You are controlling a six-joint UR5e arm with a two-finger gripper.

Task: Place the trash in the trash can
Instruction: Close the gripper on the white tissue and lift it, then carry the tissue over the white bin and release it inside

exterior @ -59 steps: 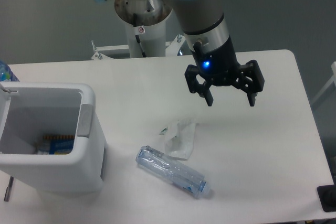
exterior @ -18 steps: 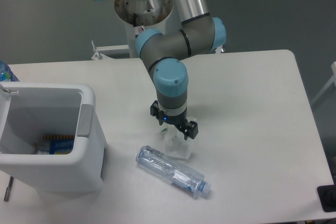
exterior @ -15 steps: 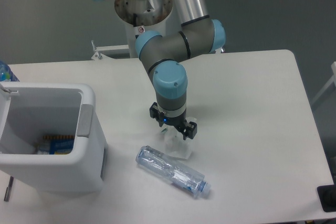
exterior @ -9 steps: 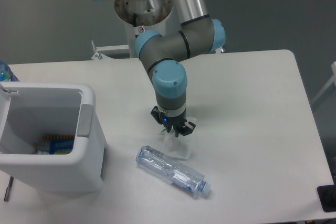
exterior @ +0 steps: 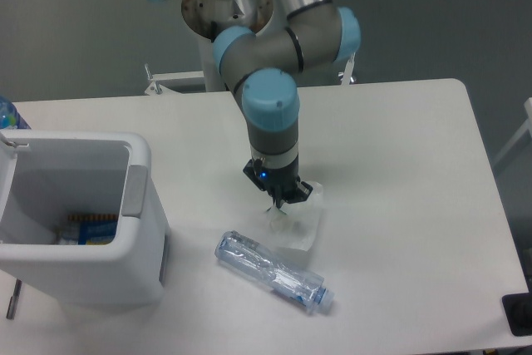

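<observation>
Even, cool overhead light, fairly bright. Soft faint shadows under the arm point(exterior: 274, 114) and beside the trash can point(exterior: 79, 214). White table point(exterior: 399, 205) slightly washed out. Mild softness overall, no motion blur.

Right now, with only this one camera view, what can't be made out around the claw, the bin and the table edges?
- Claw fingertips: merged with the wrapper; the contact is unclear.
- Trash can: near wall hides most of its floor; the item inside is too small to identify.
- Blue bottle: cut off by the left edge.
- Black object: cut off at the right edge.
</observation>
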